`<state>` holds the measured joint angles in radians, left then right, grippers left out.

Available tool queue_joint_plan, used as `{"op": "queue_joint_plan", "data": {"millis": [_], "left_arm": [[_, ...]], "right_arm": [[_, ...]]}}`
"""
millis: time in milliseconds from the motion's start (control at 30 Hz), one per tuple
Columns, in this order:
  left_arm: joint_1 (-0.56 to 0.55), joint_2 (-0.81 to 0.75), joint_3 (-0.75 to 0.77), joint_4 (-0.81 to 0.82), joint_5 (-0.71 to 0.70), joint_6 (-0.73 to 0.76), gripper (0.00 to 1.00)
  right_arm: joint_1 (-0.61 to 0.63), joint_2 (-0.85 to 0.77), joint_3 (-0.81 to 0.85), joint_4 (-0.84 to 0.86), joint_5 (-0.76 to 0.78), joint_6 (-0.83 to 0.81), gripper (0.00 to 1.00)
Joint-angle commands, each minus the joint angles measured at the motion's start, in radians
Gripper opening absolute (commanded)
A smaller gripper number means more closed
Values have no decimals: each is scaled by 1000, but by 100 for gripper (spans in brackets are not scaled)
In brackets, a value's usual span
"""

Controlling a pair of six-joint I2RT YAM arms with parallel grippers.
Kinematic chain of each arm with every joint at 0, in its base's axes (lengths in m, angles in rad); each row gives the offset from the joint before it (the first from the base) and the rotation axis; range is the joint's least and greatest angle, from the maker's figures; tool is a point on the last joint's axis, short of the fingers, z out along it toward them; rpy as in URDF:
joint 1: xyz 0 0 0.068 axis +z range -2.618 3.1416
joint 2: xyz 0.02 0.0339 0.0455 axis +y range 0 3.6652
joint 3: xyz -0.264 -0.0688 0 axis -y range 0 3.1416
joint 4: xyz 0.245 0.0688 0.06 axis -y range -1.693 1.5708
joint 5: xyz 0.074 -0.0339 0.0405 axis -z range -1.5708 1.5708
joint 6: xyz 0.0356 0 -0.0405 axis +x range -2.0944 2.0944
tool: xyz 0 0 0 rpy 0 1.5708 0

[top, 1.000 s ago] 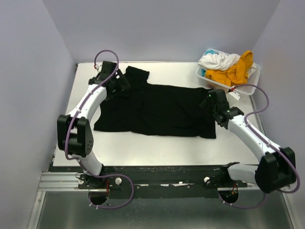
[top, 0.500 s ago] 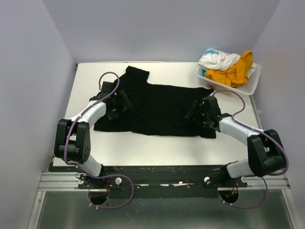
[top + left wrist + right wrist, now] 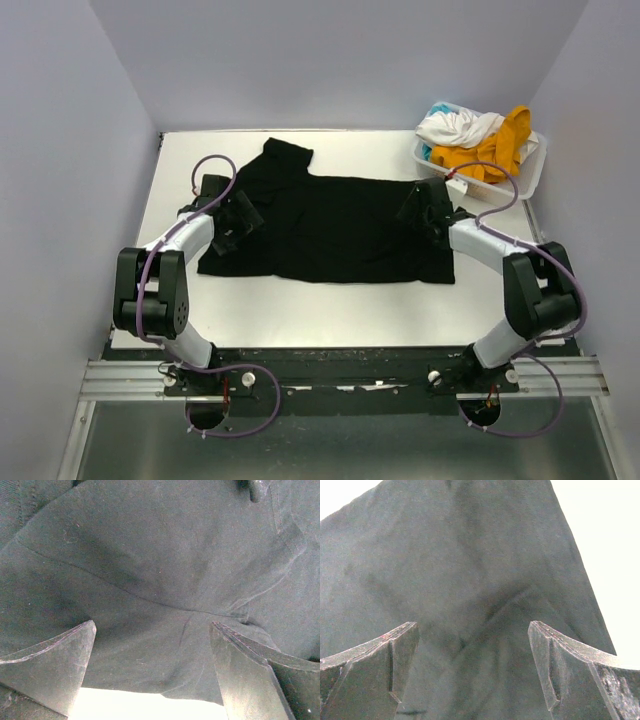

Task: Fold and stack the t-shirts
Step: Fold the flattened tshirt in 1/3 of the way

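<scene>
Black soft-fabric t-shirt [image 3: 335,230] lies spread flat across the middle of the white tabletop [image 3: 300,300], its near hem running roughly straight from side to side. Just beyond that hem the two arms reach in from either side. The left gripper [image 3: 240,212] sits low over the shirt's left edge. In the left wrist view its gripper [image 3: 152,630] has both fingers [image 3: 55,672] spread wide, with creased black cloth and a seam between them and nothing pinched. The right gripper [image 3: 418,207] is over the shirt's right edge. Its wrist view shows this gripper [image 3: 472,627] equally wide apart above the dark fabric, gripping nothing. Farther back, a part of the shirt juts toward the far edge. At the far right corner a white slotted plastic basket [image 3: 530,180] holds a crumpled white shirt [image 3: 455,125], a mustard-yellow shirt [image 3: 495,150] and a glimpse of teal cloth [image 3: 428,152].
</scene>
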<state>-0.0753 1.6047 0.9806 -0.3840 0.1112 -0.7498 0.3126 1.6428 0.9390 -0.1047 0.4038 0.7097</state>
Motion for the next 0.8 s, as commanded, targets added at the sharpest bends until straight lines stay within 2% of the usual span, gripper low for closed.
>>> {"op": "queue_joint_plan", "data": {"millis": [0, 67, 133, 200, 300, 433, 633, 700, 767], "left_arm": [[11, 4, 12, 3, 22, -9, 99], [15, 15, 22, 14, 34, -17, 99], [21, 28, 37, 28, 57, -29, 99], [29, 50, 57, 35, 108, -46, 99], [29, 75, 63, 44, 166, -68, 99], [30, 50, 29, -1, 134, -79, 99], [29, -23, -72, -29, 141, -112, 99], [25, -46, -106, -15, 159, -127, 98], [21, -72, -152, 67, 229, -136, 99]], "right_arm": [[-1, -149, -61, -135, 34, 7, 100], [-1, -221, -105, -132, -60, -13, 100], [-1, -272, -165, -54, -236, -51, 100], [-2, -273, -224, 64, -441, -53, 100], [0, -212, -251, 164, -576, -23, 100], [0, -165, -284, 193, -549, -7, 100], [0, -240, -395, 180, -484, 36, 100], [0, -267, -422, 177, -479, 38, 100], [0, -288, -439, 158, -459, 38, 100]]}}
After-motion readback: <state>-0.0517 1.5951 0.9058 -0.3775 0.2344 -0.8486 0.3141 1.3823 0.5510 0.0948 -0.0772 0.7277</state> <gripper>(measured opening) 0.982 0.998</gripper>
